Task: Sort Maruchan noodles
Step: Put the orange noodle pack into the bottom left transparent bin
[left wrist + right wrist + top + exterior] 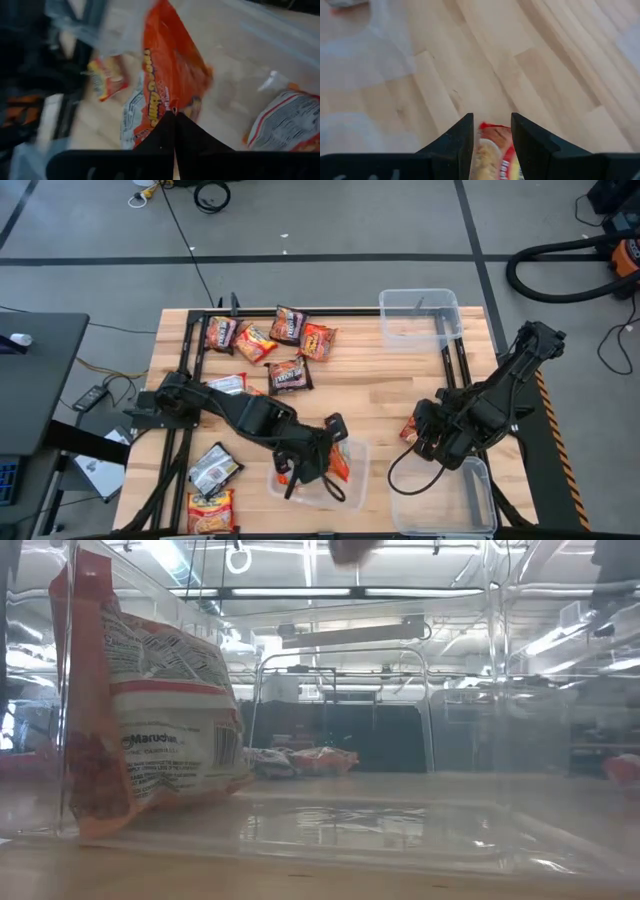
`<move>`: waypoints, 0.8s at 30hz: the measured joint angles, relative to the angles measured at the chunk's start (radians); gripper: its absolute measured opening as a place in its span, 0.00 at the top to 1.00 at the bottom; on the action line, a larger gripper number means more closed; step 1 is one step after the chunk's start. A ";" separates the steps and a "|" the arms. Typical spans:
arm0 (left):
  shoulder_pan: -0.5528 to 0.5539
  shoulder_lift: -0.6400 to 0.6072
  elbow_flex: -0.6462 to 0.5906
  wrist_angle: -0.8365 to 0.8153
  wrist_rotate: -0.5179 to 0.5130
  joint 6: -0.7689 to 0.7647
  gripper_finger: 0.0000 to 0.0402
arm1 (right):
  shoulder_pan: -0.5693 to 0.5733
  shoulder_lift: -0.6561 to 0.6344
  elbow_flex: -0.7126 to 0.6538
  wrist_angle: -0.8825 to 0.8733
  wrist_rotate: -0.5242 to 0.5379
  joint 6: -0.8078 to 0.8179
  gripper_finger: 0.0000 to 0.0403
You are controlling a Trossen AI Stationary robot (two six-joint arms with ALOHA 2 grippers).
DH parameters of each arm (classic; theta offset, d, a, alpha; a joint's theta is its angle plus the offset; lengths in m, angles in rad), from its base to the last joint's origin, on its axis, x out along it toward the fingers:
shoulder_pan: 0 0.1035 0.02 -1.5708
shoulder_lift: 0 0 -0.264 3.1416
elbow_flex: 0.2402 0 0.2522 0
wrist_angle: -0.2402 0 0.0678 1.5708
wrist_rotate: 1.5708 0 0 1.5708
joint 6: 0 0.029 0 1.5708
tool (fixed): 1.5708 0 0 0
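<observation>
Maruchan noodles (289,375), flat crinkly packets, orange-red, maroon, yellow, silver-white wrappers

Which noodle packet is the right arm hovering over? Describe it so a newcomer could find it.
Start at the clear bin at the table's near right corner. Just beyond its left end, the right gripper hovers over a red-edged packet, the only packet on the table's right half.

Bare wood mid-table (380,385) – open passage, packets (272,340) crowd far-left, bins (420,315) flank right.
</observation>
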 joint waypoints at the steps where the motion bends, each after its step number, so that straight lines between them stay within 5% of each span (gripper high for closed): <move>1: 0.001 0.003 -0.026 0.020 0.013 0.002 1.00 | 0.000 0.000 0.000 0.014 0.000 -0.005 0.66; 12: 0.028 0.006 -0.359 0.242 0.073 0.047 1.00 | 0.004 0.000 0.000 0.098 0.026 -0.066 0.66; 24: 0.032 0.005 -0.507 0.169 0.075 0.034 1.00 | 0.003 0.000 0.000 0.115 0.036 -0.090 0.66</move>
